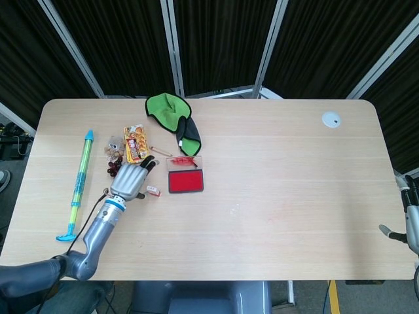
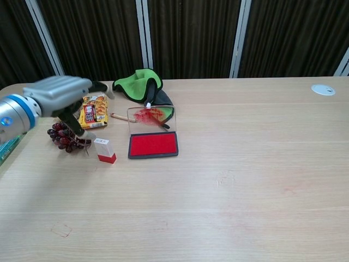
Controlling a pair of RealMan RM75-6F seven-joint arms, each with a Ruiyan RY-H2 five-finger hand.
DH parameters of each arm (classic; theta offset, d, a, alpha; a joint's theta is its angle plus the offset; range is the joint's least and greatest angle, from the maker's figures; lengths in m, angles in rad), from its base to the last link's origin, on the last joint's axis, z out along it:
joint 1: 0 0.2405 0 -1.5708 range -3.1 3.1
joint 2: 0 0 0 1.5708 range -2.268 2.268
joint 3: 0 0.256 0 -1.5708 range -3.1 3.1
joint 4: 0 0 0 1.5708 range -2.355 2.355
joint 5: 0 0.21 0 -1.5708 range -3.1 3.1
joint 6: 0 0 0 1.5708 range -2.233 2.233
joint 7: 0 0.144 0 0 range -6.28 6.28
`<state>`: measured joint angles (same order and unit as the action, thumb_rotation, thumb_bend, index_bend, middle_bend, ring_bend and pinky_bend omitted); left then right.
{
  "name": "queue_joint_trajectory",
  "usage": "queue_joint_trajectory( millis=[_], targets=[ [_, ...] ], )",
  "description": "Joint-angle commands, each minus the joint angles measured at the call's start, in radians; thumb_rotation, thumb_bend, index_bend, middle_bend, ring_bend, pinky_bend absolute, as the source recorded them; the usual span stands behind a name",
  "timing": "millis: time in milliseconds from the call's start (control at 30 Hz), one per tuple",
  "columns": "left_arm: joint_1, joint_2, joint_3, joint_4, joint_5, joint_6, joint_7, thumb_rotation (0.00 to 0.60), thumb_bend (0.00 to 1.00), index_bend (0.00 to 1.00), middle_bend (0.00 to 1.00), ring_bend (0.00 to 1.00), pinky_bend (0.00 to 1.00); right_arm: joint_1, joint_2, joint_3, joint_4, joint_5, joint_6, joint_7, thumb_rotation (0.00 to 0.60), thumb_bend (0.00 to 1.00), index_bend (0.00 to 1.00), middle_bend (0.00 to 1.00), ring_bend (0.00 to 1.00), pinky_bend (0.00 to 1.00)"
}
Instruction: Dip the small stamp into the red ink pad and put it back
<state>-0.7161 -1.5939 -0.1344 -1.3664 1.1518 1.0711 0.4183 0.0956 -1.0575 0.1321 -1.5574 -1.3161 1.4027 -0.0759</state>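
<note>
Pale wood table (image 2: 245, 180) carries the small stamp (image 2: 104, 150), standing beside the red ink pad (image 2: 153, 145). Your left robot hand (image 2: 57, 98) hovers above it, fingers spread, holding nothing.

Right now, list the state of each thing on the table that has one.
small stamp: standing on the table, released, red end down.
red ink pad: open, lid tilted up behind it.
left hand: open, raised above the table, holding nothing.
right hand: only partly in view at the frame edge, open, holding nothing.

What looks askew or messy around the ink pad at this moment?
The ink pad's clear lid is smeared with red ink. The small stamp stands slightly tilted beside the red ink pad, free of the left hand. Nothing is spilled on the table.
</note>
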Motion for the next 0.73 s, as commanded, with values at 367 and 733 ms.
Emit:
queue_joint_trajectory(
  millis=[367, 733],
  targets=[
    [0.293, 0.347, 0.063, -0.327, 0.107, 0.356, -0.079, 0.6, 0.0, 0.0, 0.0, 0.0, 0.0, -0.008, 0.017, -0.009, -0.042, -0.055, 0.04, 0.007, 0.6, 0.0, 0.0, 0.0, 0.0, 0.0],
    [0.453, 0.427, 0.138, -0.379, 0.172, 0.49, -0.134, 0.6, 0.0, 0.0, 0.0, 0.0, 0.0, -0.011, 0.027, -0.014, -0.058, -0.09, 0.061, 0.01, 0.6, 0.0, 0.0, 0.0, 0.0, 0.0]
  ],
)
